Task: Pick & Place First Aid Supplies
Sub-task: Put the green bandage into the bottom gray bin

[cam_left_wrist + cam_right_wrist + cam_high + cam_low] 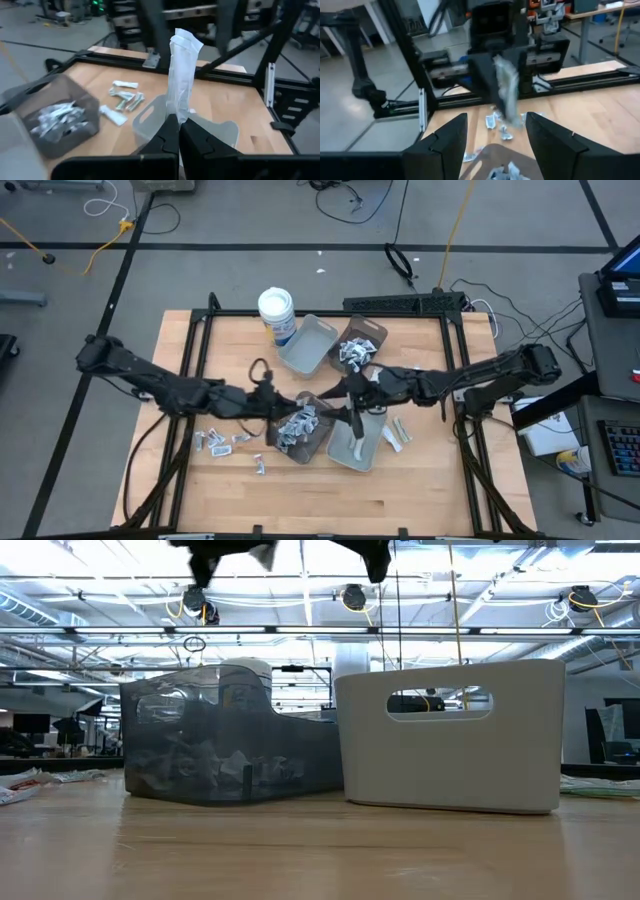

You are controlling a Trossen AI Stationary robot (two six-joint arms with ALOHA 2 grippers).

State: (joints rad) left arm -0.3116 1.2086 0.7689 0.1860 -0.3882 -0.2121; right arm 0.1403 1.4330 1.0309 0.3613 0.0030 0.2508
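Note:
My left gripper [179, 131] is shut on a long white packet [183, 75] of the first aid supplies, high over the dark tray [220, 131]. My right gripper [496, 145] faces it from the table's right. It is open, and the packet [506, 92] shows ahead between its fingers, untouched. In the high view both grippers meet at mid-table, the left [335, 395] and the right [360, 387]. More packets fill a dark tray [298, 430] and a brown tray [360, 348]. Loose ones [225, 440] lie flat on the wood. My left gripper pinches the packet's near end [176, 118] between its two fingertips. The fingers come nearly level from the table's left and lie along the packet. The rest of the packet sticks out past the fingertips, lifted clear above the dark tray.
A white round tub [277, 310] and an empty grey tray [305, 345] stand at the back. Pale strips [397, 435] lie right of the pale tray [360, 442], which holds one white strip. A black frame [455, 330] edges the table. In the low view, two trays [450, 735] stand close ahead.

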